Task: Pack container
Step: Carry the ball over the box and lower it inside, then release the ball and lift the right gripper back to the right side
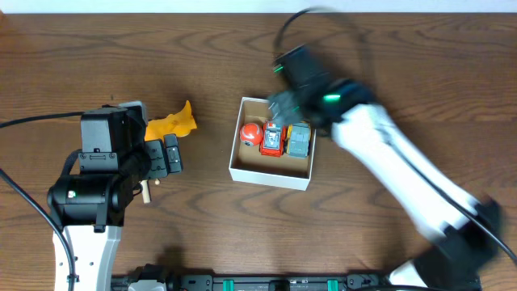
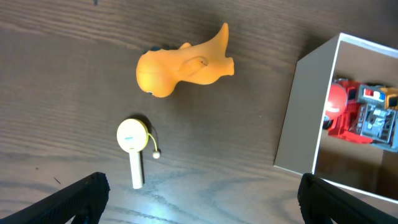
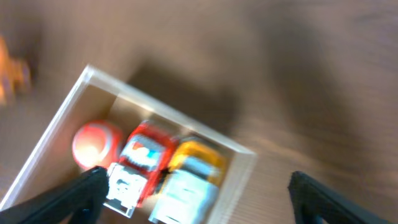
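Note:
The container (image 1: 270,175) is a white box with a brown inside at the table's middle. It holds a red ball (image 1: 251,133), a red toy truck (image 1: 273,140) and a grey-yellow toy truck (image 1: 299,141). It also shows in the left wrist view (image 2: 297,112) and, blurred, in the right wrist view (image 3: 59,127). An orange duck toy (image 1: 172,122) lies left of the box, also in the left wrist view (image 2: 180,62). A white stick with a round yellow-rimmed head (image 2: 134,149) lies near it. My left gripper (image 2: 199,199) is open and empty, high above the stick. My right gripper (image 3: 196,196) is open and empty above the box's far edge.
The wooden table (image 1: 388,65) spreads around the box. The right arm (image 1: 404,170) crosses the right half of the table. The left arm (image 1: 93,186) stands at the left front.

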You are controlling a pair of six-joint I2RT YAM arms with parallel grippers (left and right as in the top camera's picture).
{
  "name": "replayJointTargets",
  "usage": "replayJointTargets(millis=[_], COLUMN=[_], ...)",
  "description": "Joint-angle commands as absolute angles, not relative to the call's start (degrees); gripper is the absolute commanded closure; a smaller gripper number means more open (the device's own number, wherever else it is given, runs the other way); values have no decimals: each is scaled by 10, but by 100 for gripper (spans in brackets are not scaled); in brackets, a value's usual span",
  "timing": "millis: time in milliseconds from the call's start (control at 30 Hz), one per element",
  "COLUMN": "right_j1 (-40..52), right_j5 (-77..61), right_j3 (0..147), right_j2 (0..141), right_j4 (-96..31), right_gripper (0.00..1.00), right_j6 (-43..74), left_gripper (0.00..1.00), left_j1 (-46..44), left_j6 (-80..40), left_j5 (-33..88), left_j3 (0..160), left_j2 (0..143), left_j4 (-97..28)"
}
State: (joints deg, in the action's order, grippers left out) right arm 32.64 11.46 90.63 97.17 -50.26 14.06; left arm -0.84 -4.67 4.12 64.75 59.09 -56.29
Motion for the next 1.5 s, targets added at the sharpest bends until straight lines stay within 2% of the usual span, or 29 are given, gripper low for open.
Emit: replayJointTargets(millis=[0,100,267,400,500,733,900,1100,1333,1467], right_j1=[256,184,75,33,26,26,27,27,27,27], right_j5=[195,179,101,92,92,92,84,83,83,83], right_j3=[933,933,932,930,919,869,814,767,762,762], right_j2=[845,791,747,746,746,746,747,747,747,747], right_j4=[-570,-650,-760,-823,-832,-812,-785,-769,-762,-759], right_gripper=[1,1,1,1,1,1,1,1,1,1], right_j6=[282,338,338,338,325,319,305,297,286,282], left_gripper=[2,2,2,2,2,2,2,2,2,2], left_j1=[-6,-6,-6,-6,-5,1,27,71,126,139], left_j6=[10,35,84,129,50,-93,-150,-139,-100,-54], left_j5=[41,41,41,4,-55,-56,-56,-50,-50,-10], left_j3=[649,649,649,649,649,644,600,551,542,527], left_j2=[593,602,653,722,762,788,788,797,824,833], left_j4=[-554,-531,-471,-448,-451,-521,-514,-463,-462,-460])
